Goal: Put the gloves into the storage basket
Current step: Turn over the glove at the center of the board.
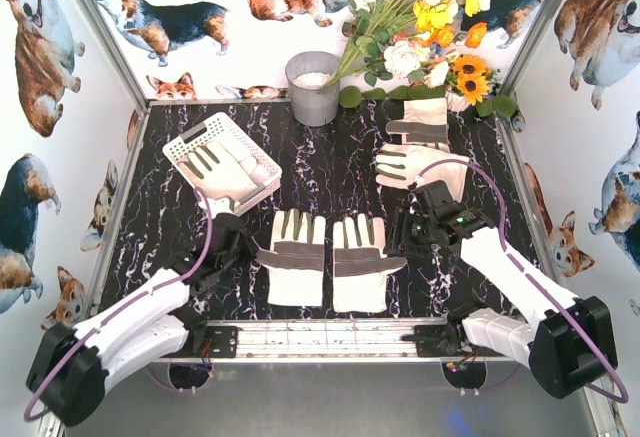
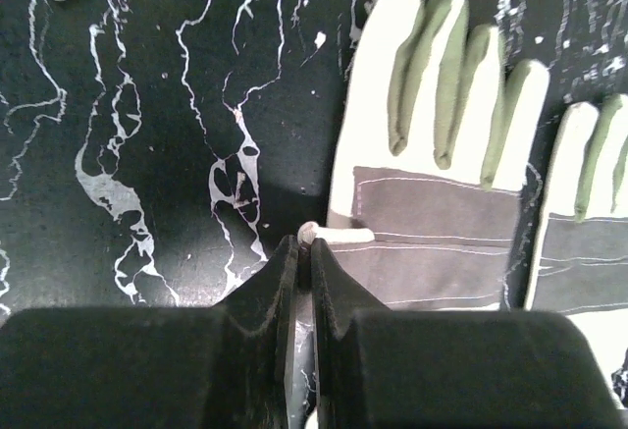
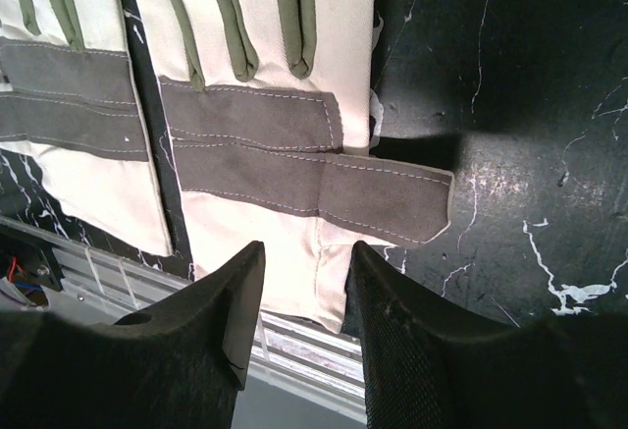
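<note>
Two cream-white gloves with grey patches lie side by side, palms up, in the middle of the table: the left glove (image 1: 292, 255) (image 2: 432, 184) and the right glove (image 1: 362, 260) (image 3: 265, 134). My left gripper (image 1: 243, 247) (image 2: 304, 247) is shut, pinching the cream thumb tip at the left glove's edge. My right gripper (image 1: 405, 229) (image 3: 306, 262) stands open over the right glove's grey thumb. The white lattice storage basket (image 1: 190, 147) sits at the back left with one glove (image 1: 228, 164) inside. Two more gloves (image 1: 412, 147) lie at the back right.
A grey metal bucket (image 1: 313, 87) stands at the back centre, beside a bunch of artificial flowers (image 1: 420, 17). A metal rail (image 1: 330, 337) runs along the near table edge between the arm bases. Printed walls close in the left, right and back sides.
</note>
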